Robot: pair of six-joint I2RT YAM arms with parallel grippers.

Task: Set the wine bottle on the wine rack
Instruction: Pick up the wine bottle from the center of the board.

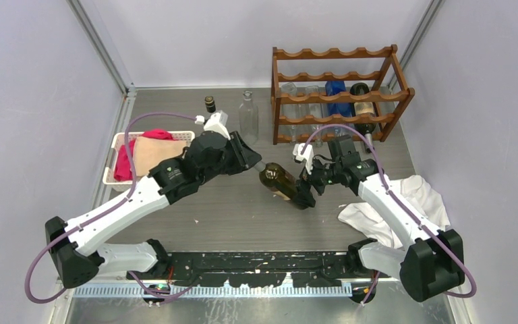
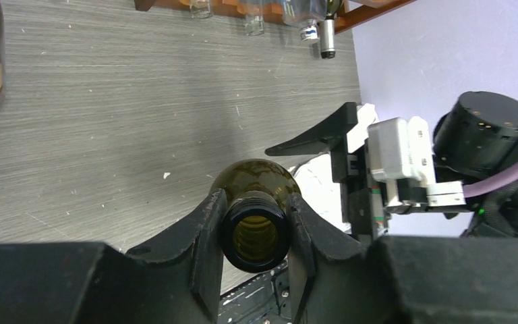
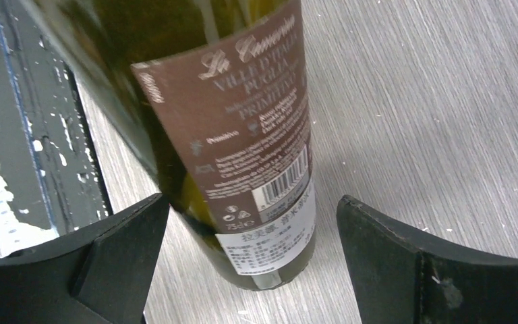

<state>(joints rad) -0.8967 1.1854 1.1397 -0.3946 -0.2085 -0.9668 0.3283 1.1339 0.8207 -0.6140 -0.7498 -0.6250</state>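
While the left gripper [image 2: 254, 233] clamped the neck of the wine bottle [image 1: 280, 182] just below its open mouth, the right gripper [image 3: 253, 229] stood with its jaws spread wide to either side of the bottle's labelled lower body, gripping nothing, near the middle of the table [image 1: 229, 210]. The dark green bottle lay tilted between the two arms, mouth toward ten o'clock and base toward four o'clock in the overhead view. Whether its base rested on the table or hung just clear could not be told. The arrangement looked like a handover: the neck grip kept the bottle steady and left the thick body free for the second arm, which sat nearer the wine rack [image 1: 337, 94]. That reddish-brown rack stood at about one o'clock from the bottle, well apart from it at the back of the table, with a blue bottle [image 1: 335, 90] and a dark bottle [image 1: 363, 101] already lying on its rails. A white cloth [image 1: 426, 196] lay at four o'clock, beside the right arm, and a basket [image 1: 123, 138] of cloths sat at nine o'clock.
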